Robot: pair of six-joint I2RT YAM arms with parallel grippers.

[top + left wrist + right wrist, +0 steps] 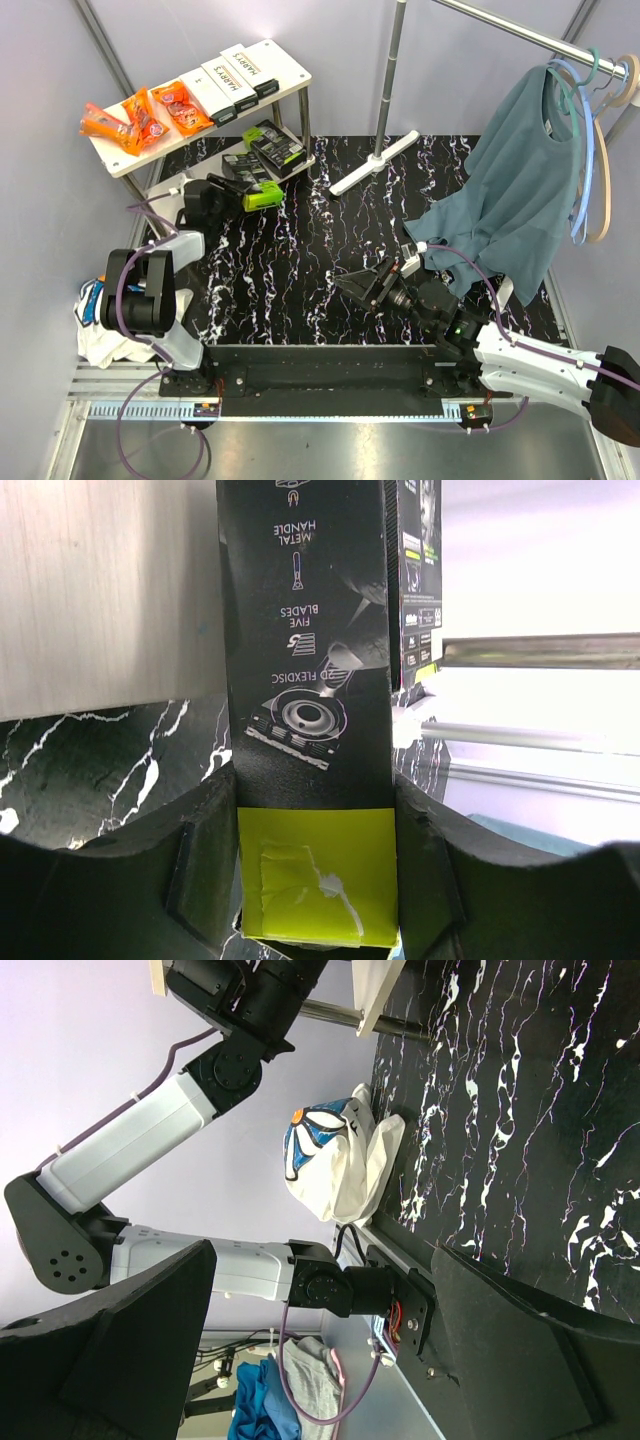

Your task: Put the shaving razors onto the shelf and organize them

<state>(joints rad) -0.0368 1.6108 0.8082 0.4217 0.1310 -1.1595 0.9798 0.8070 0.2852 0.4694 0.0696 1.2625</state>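
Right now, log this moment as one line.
left tool: shut on black-and-green pack, beside shelf lower board | right tool: open, empty | top board: orange packets, white boxes

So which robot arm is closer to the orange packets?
The left. The left arm reaches just below the shelf where the orange packets lie, its jaws holding a black-and-green pack. The right arm sits far across the table, near the teal shirt.
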